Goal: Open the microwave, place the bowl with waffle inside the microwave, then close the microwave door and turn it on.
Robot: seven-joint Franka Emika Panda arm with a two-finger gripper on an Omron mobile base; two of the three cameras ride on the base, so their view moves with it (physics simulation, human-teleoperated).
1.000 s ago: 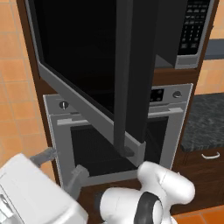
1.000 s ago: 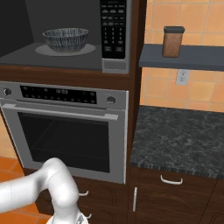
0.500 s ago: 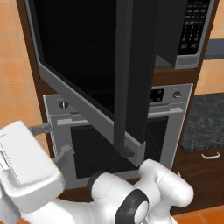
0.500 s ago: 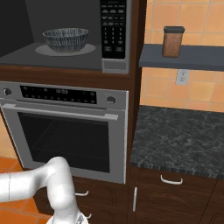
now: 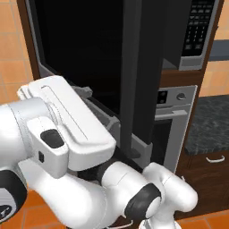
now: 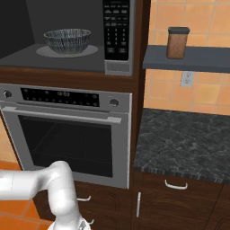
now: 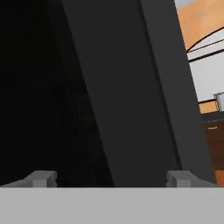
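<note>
Change: my arm has swung up to the left of the open door point(image 5: 134, 76); my end effector point(image 7: 111, 178) now faces its dark outer face at close range.
Meaning: I judge the placing step done; closing comes next.
End effector: spread wide, holding nothing, door edge to the right of both fingertips point(image 7: 41, 178).
Bowl point(image 6: 67, 40): inside the microwave point(image 6: 117, 36), on its round plate, far beyond the door from my end effector.
Bowl contents: cannot tell from here.
Oven point(image 6: 67, 134): below, shut.
</note>
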